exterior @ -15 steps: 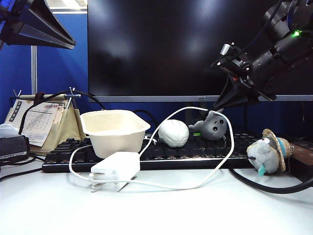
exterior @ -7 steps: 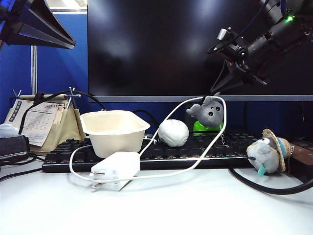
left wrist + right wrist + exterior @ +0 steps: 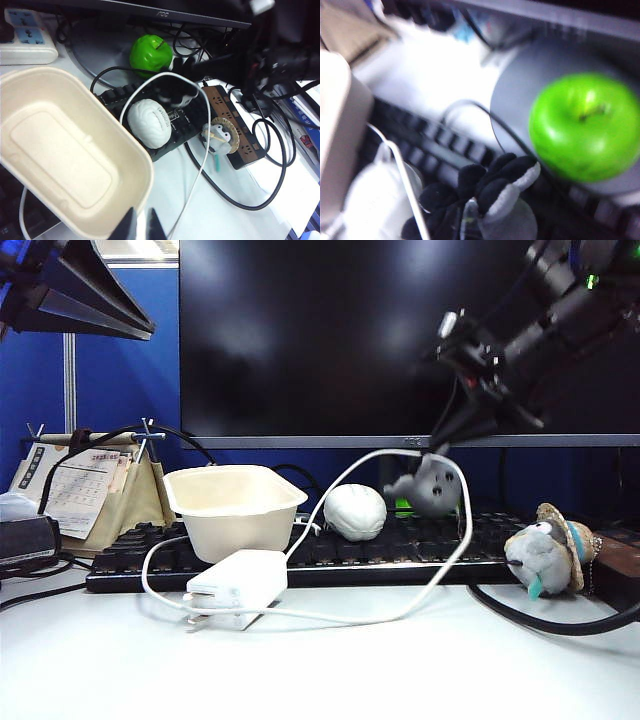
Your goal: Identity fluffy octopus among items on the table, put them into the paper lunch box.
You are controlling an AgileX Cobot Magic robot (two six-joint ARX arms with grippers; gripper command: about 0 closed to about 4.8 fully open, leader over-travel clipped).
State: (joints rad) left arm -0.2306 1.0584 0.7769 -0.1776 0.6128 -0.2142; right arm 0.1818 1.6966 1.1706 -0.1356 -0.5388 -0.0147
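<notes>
- Monitor (image 3: 330, 335): dark screen at the back, twelve o'clock of the surface.
- Keyboard (image 3: 330, 555): black, across the middle, bearing most of the items.
- Right gripper (image 3: 437, 447): at two o'clock in the exterior view, arm slanting down from the upper corner; jaws pinched shut on the top of the octopus.
- Left gripper (image 3: 138, 227): hangs above the box's near rim; only the tips show, close together, so I cannot tell their state.
- Paper lunch box (image 3: 234, 508): cream, empty, at nine o'clock from the ball.
- Power adapter (image 3: 237, 578): flat, white, at six o'clock of the box; its cord (image 3: 440, 565) loops round the octopus.
- Ball (image 3: 355, 511): white, between box and octopus.
- Plush with straw hat (image 3: 548, 548): at four o'clock, untouched.
- Octopus (image 3: 434, 485): grey, hanging just above the keyboard, blurred.
- Step in hand: lift and carry. Next move, by my judgement: raise it clear of the cord, cross over the ball toward nine o'clock, release above the box.
</notes>
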